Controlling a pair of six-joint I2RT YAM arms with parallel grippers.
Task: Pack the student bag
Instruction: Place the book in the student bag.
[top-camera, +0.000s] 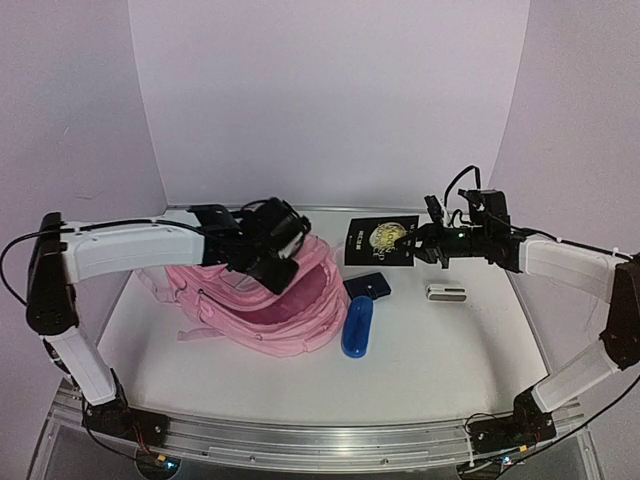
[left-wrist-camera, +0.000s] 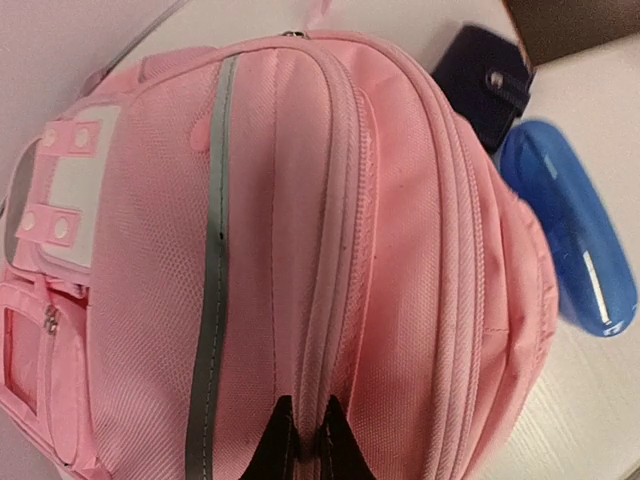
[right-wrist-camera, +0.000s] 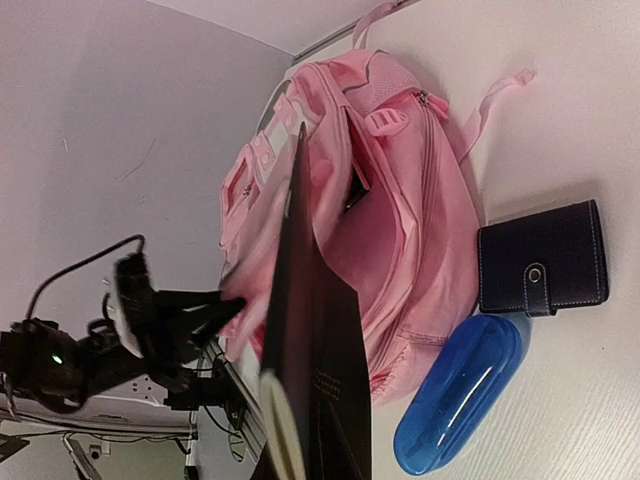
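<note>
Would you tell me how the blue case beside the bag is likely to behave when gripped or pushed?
The blue case looks glossy and hard, so a grip may well slip on it. Its rounded, oblong shell would probably rock or swivel if nudged off-centre.

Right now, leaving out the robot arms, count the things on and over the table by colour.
Pink: 1, the student bag
Blue: 1, the oval case
Dark: 2, the wallet and the booklet
White: 1, the small block
Total: 5
</note>
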